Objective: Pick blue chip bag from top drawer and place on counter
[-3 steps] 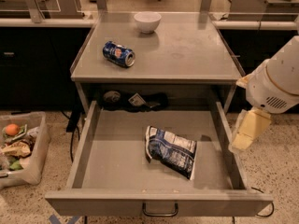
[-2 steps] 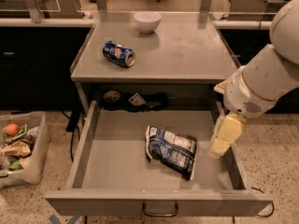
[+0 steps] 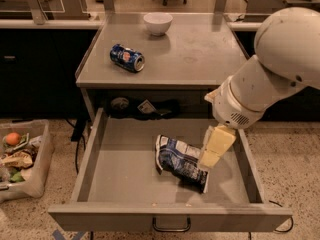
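Observation:
The blue chip bag (image 3: pixel 179 160), crumpled dark blue with white panels, lies flat in the open top drawer (image 3: pixel 120 169), right of its middle. The drawer is pulled out, and its dark wire handle (image 3: pixel 171 227) shows on the front. My gripper (image 3: pixel 214 148), with pale yellow fingers, hangs from the white arm (image 3: pixel 270 74) over the drawer's right part, at the bag's right end and overlapping its edge. The counter (image 3: pixel 195 49) is the grey metal top behind the drawer.
A blue soda can (image 3: pixel 127 58) lies on its side on the counter's left part. A white bowl (image 3: pixel 158 23) stands at its back. Dark items (image 3: pixel 145 107) sit in the space under the counter. A clear bin (image 3: pixel 20 159) of food scraps stands on the floor left.
The arm has swung left and down from outside the drawer's right wall. The gripper now sits over the drawer at the bag's right end. The bag has not moved.

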`<state>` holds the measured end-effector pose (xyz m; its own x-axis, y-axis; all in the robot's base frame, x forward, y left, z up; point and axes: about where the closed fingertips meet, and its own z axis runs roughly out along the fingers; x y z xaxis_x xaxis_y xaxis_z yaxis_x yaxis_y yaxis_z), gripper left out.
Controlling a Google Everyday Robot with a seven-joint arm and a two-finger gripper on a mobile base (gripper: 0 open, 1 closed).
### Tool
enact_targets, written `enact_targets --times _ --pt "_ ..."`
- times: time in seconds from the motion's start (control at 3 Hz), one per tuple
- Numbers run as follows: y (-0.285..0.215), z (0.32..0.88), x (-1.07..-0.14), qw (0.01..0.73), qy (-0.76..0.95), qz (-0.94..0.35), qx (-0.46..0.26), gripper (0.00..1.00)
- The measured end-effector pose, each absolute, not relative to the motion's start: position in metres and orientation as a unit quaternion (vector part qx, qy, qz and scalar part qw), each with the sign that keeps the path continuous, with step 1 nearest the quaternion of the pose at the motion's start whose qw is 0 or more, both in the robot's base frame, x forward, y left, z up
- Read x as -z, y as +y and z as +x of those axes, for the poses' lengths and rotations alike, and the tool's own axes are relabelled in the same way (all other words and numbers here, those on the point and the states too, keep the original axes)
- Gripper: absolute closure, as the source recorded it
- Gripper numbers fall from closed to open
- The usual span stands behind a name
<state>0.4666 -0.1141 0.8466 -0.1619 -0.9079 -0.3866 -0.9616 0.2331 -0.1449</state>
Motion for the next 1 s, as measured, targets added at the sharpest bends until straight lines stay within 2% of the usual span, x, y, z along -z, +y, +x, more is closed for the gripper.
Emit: enact_targets --times 0.33,1.0 --pt "-0.115 0.472 -0.824 0.195 0.765 -0.610 -0.069 0.00" --pt "-0.081 0.483 -0.738 0.167 0.770 -0.605 -0.116 0.00"
